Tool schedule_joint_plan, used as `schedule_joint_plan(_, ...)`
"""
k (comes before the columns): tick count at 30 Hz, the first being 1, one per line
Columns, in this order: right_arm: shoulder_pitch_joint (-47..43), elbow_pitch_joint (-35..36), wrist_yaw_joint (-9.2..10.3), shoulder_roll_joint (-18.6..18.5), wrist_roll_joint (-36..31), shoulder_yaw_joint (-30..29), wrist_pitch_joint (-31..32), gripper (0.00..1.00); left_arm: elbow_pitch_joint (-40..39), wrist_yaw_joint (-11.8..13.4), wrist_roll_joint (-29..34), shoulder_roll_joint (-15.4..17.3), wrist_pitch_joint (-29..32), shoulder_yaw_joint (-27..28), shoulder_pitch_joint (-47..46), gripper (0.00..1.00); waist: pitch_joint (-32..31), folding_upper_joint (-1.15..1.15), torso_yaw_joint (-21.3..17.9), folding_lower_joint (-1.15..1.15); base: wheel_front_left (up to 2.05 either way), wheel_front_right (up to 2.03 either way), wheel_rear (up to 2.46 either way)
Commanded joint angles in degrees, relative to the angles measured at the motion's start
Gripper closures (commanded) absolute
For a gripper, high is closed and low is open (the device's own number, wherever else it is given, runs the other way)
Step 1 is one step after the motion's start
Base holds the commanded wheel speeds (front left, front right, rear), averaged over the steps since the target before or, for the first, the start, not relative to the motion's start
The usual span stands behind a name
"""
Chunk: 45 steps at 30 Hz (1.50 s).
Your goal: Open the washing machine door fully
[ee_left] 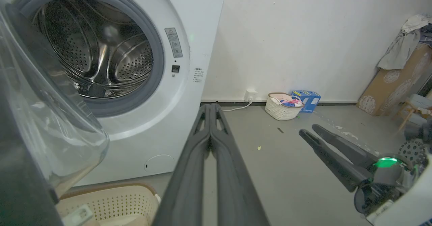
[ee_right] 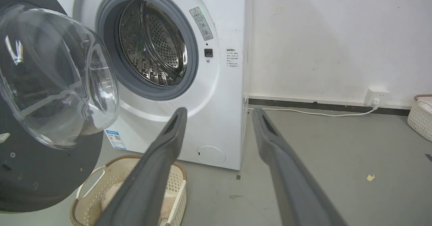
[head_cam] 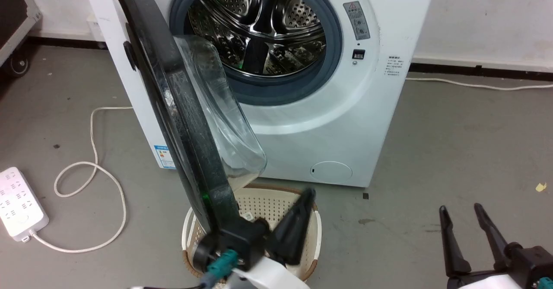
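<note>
Beside left hand [head_cam: 307,196], open washing machine door [head_cam: 173,107]

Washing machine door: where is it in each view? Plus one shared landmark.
Head view: washing machine door edge-on, slanting from top left to bottom centre.
Left wrist view: far left, glass bowl bulging rightward.
Right wrist view: left side, inner face and glass bowl towards camera.
Shared landmark: small round white flap low on the washer's front.
</note>
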<state>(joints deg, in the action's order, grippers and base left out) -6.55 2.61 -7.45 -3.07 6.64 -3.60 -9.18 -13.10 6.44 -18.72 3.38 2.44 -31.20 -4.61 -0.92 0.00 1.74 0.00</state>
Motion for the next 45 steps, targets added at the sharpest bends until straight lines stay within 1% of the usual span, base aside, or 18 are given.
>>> schedule_joint_plan(1, 0.77, -0.27, -0.03, 0.19, 0.24, 0.25, 0.03, 0.0, 2.18, -0.15, -0.24, -0.1, -0.29, -0.68, 0.77, 1.0, 0.32, 0.0, 0.04, 0.0, 0.0, 0.0, 0.0)
schedule_joint_plan(4, 0.93, -0.44, -0.03, 0.19, 0.11, 0.5, 0.12, 0.0, 6.82, 0.12, -1.16, 0.09, -1.42, -0.12, 1.48, 1.0, 0.7, 0.0, 0.26, 0.0, 0.0, 0.0, 0.0)
schedule_joint_plan(7, 0.98, -0.46, -0.03, 0.19, 0.09, 0.43, 0.17, 0.0, 10.44, 1.1, -1.27, 0.82, -3.38, 1.98, 1.59, 1.0, 0.94, 0.0, 0.69, 0.0, 0.0, 0.0, 0.0)
schedule_joint_plan(10, 0.75, -0.7, -0.03, 0.19, 0.43, 0.35, 0.64, 0.0, 12.6, 1.93, -1.73, 1.33, -4.9, 3.88, 1.69, 1.0, 0.96, 0.0, 1.58, 0.0, 0.0, 0.0, 0.0)
schedule_joint_plan(14, 0.14, -0.67, -0.03, 0.19, 0.61, 0.3, 0.91, 0.0, 14.01, 2.38, -1.91, 2.02, -5.37, 4.75, 1.88, 1.0, 1.05, 0.0, 3.61, 0.0, 0.0, 0.0, 0.0)
schedule_joint_plan(21, -0.28, -0.69, -0.03, 0.19, 1.44, 0.27, 0.95, 0.0, 14.76, 2.44, -3.11, 2.78, -6.22, 5.99, 2.52, 1.0, 0.71, 0.0, 9.07, 0.0, 0.0, 0.0, 0.0)
schedule_joint_plan(25, -0.52, -0.93, -0.03, 0.19, 1.78, 0.82, 0.89, 0.0, 14.88, 2.41, -3.42, 3.87, -5.59, 6.39, 2.93, 1.0, 0.51, 0.0, 12.96, 0.0, 0.0, 0.0, 0.0)
schedule_joint_plan(28, -0.48, -1.05, -0.03, 0.19, 2.13, 1.52, 0.83, 0.0, 14.66, 2.83, -3.94, 5.04, -5.37, 7.79, 3.11, 1.0, 0.64, 0.0, 15.75, 0.0, 0.0, 0.0, 0.0)
schedule_joint_plan(30, -0.42, -1.04, -0.03, 0.19, 2.26, 1.8, 0.85, 0.0, 14.45, 3.03, -3.97, 5.62, -5.41, 8.43, 3.06, 1.0, 0.83, 0.0, 16.58, 0.0, 0.0, 0.0, 0.0)
schedule_joint_plan(31, -0.26, -0.9, -0.03, 0.19, 2.33, 2.14, 0.89, 0.0, 13.95, 3.32, -4.1, 6.97, -5.39, 9.88, 2.66, 1.0, 1.49, 0.0, 18.22, 0.0, 0.0, 0.0, 0.0)
schedule_joint_plan(32, -0.17, -0.79, -0.03, 0.19, 2.31, 2.22, 0.94, 0.0, 13.83, 3.3, -4.3, 7.73, -5.21, 10.64, 2.32, 1.0, 1.98, 0.0, 18.97, 0.0, 0.0, 0.0, 0.0)
schedule_joint_plan(33, -0.17, -0.79, -0.03, 0.19, 2.31, 2.22, 0.94, 0.0, 13.83, 3.3, -4.3, 7.73, -5.21, 10.64, 2.32, 1.0, 1.98, 0.0, 18.97, 0.0, 0.0, 0.0, 0.0)
schedule_joint_plan(34, 0.29, -0.59, -0.03, 0.19, 2.08, 2.59, 1.14, 0.0, 13.68, 3.39, -4.63, 9.62, -4.89, 12.63, 1.36, 1.0, 3.03, 0.0, 20.02, 0.0, 0.0, 0.0, 0.0)
schedule_joint_plan(35, 0.29, -0.59, -0.03, 0.19, 2.08, 2.59, 1.14, 0.0, 13.68, 3.39, -4.63, 9.62, -4.89, 12.63, 1.36, 1.0, 3.03, 0.0, 20.02, 0.0, 0.0, 0.0, 0.0)
schedule_joint_plan(36, 0.96, -0.3, -0.03, 0.19, 1.8, 2.96, 1.52, 0.0, 13.75, 3.36, -5.29, 11.58, -4.4, 14.86, 0.14, 1.0, 4.43, 0.0, 20.71, 0.0, 0.0, 0.0, 0.0)
schedule_joint_plan(37, 0.96, -0.3, -0.03, 0.19, 1.8, 2.96, 1.52, 0.0, 13.75, 3.36, -5.29, 11.58, -4.4, 14.86, 0.14, 1.0, 4.43, 0.0, 20.71, 0.0, 0.0, 0.0, 0.0)
schedule_joint_plan(40, 2.12, 0.25, -0.03, 0.19, 1.1, 3.46, 2.08, 0.0, 14.51, 3.46, -6.3, 14.87, -3.3, 18.54, -2.06, 1.0, 6.71, 0.0, 21.1, 0.0, 0.0, 0.0, 0.0)
schedule_joint_plan(45, 4.02, 1.64, -0.03, 0.19, -0.27, 3.71, 3.25, 0.0, 18.55, 2.3, -9.13, 20.25, -1.38, 24.39, -6.97, 1.0, 11.0, 0.0, 20.97, 0.0, 0.0, 0.0, 0.0)
